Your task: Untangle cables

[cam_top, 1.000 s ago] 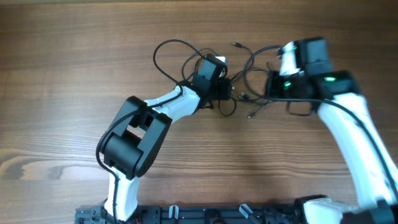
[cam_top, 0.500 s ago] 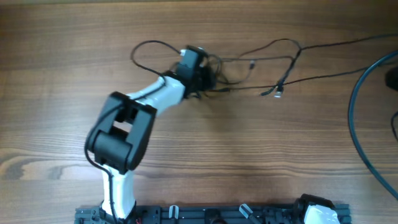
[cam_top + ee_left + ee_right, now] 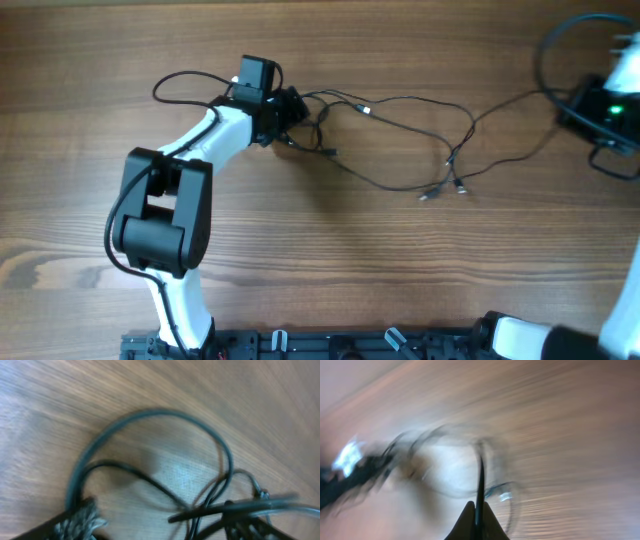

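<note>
Thin dark cables (image 3: 400, 140) lie strung across the table, from a loop (image 3: 175, 85) at the left to my right gripper (image 3: 563, 100) at the far right. Small plug ends (image 3: 440, 190) rest near the middle. My left gripper (image 3: 287, 110) sits over the knotted bunch (image 3: 305, 125). In the left wrist view its fingers (image 3: 75, 522) stand wide apart, and cable strands (image 3: 220, 505) cross between them and over the right finger. In the blurred right wrist view my right gripper (image 3: 476, 522) is shut on one thin cable (image 3: 480, 475).
The thick black arm cable (image 3: 555, 45) loops at the top right beside the right arm. The table's wooden surface (image 3: 330, 260) stretches toward the front, where the arm bases (image 3: 350, 345) stand along the edge.
The right arm has pulled away to the far right, drawing the cables out long. The left gripper has moved left with the bunch and opened its jaws.
</note>
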Controlling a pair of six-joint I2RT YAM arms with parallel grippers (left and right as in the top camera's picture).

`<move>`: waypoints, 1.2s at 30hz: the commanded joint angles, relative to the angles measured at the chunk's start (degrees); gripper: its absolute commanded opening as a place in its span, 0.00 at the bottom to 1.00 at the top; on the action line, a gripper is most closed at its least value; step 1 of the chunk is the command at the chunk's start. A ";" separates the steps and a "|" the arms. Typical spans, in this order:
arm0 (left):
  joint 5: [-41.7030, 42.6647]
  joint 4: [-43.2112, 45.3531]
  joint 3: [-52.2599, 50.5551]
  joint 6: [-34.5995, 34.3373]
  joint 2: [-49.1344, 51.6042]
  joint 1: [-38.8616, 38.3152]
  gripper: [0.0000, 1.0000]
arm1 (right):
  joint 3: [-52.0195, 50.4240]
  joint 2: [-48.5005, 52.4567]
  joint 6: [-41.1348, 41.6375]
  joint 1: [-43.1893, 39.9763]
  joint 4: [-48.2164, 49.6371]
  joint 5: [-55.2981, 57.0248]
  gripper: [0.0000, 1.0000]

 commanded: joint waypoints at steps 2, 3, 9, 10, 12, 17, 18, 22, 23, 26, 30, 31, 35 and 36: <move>14.01 2.51 -3.80 13.53 3.93 -2.56 1.00 | 0.22 7.39 -12.76 5.07 -2.34 -13.14 0.05; 14.69 2.75 -3.74 13.53 2.67 -2.45 1.00 | 0.22 8.11 -9.64 5.62 -2.34 -8.26 0.05; 14.84 9.29 -3.74 14.51 -6.62 -4.11 1.00 | 0.17 9.31 -12.94 12.94 2.51 -7.87 0.18; 14.80 9.70 -3.74 14.34 -6.62 -4.22 1.00 | 0.15 9.75 -11.32 13.75 3.69 -4.72 0.18; 14.60 8.55 -3.76 14.38 -6.62 -4.20 1.00 | 0.15 11.61 -4.76 15.30 3.89 0.31 0.19; 1.92 5.05 -3.76 7.93 -6.62 -3.87 1.00 | -0.59 17.55 -13.51 23.47 1.57 -2.03 0.52; -1.70 3.48 -3.76 4.74 -6.62 -3.80 1.00 | -0.70 18.43 -15.17 24.55 1.03 -2.01 0.57; -7.30 0.02 -3.76 1.01 -6.62 -3.78 1.00 | -0.76 21.70 -12.68 26.75 0.61 8.46 0.84; -7.30 -0.33 -3.76 1.01 -6.62 -3.89 1.00 | -0.76 22.08 -7.65 26.49 1.53 14.34 0.90; -6.71 -0.66 -3.82 1.01 -6.60 -4.44 1.00 | -0.90 22.49 8.57 24.76 2.93 31.45 1.00; -5.99 -0.68 -3.82 1.05 -6.60 -5.68 1.00 | -5.16 22.49 12.44 21.44 9.92 30.84 1.00; -5.99 -0.68 -3.82 1.05 -6.60 -5.81 1.00 | -7.13 22.49 10.62 20.65 13.05 27.69 0.99; -5.99 -0.68 -3.82 1.03 -6.60 -5.81 1.00 | -19.41 22.49 -4.24 20.24 26.03 13.07 1.00; -5.99 -0.68 -3.82 1.03 -6.60 -5.81 1.00 | -22.91 22.49 -4.52 20.24 30.86 13.09 1.00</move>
